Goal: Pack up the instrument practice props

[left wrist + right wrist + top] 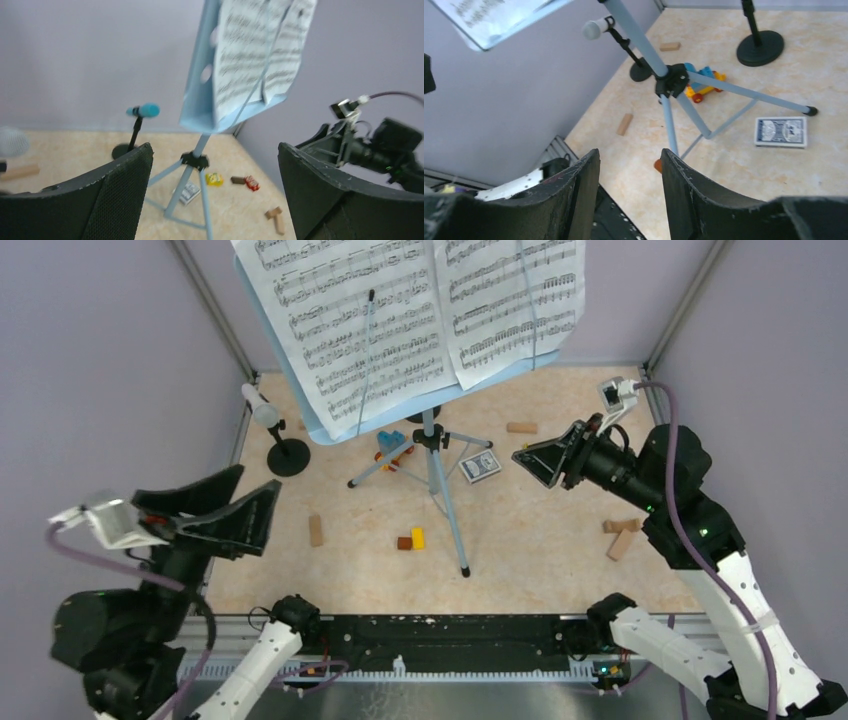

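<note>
The light-blue music rack [318, 430] stands on its tripod [432, 440] at the back middle, with white sheet-music pages [380, 320] on it. A white microphone [262, 405] sits in a black round-based holder [288, 457] at the back left. The left wrist view shows a blue microphone [145, 110] on a second holder behind the rack [200, 95]. My left gripper [260, 478] is open and empty, raised at the near left, facing the tripod [192, 165]. My right gripper [532, 466] is open and empty, right of the tripod [672, 82].
A card deck [480, 466] and a blue-and-orange toy car [392, 450] lie by the tripod legs. Small yellow and brown blocks [412, 538] and wooden blocks [316, 530], [621, 535], [521, 427] are scattered on the floor. Purple walls close in on the left, the right and the back.
</note>
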Available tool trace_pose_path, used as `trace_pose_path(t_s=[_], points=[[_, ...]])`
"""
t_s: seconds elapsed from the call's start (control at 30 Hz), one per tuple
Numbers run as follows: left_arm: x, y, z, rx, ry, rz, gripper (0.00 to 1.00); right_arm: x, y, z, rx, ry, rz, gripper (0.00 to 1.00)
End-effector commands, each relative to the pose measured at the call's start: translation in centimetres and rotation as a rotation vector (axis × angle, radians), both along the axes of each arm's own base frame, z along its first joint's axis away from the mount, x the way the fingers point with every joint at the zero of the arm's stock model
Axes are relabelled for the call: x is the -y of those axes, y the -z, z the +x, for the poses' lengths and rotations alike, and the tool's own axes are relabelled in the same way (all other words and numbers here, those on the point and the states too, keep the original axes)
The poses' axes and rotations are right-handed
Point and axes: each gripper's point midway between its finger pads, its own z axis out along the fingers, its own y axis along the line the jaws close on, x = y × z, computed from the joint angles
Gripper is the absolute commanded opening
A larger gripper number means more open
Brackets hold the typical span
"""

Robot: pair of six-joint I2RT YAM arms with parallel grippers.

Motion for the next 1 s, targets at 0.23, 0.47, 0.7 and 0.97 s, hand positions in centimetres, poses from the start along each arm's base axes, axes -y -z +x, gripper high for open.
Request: trace_pose_path(t_s=[0.23,0.47,0.7,0.97], points=[[6.0,-10.6,4.0,-0.062,0.223,0.128,0.96,-2.5,-8.2,-2.3,-0.047,-0.156,0.223,0.47],[8.8,-12.6,5.9,-0.016,0.336,0.085,0.91,-2.2,-10.1,-2.8,-0.032,-0.156,0.255,0.47],[8.3,-13.6,6.2,0.012,0.3,0.047,0.9,-1.8,-9.3,-2.9,-0.038,-0.137,0.255,0.47],[6.9,-13.7,5.5,0.014,0.24,0.032,0.9,-1.7,-8.4,-2.7,-0.049,-0.122,0.242,0.46]])
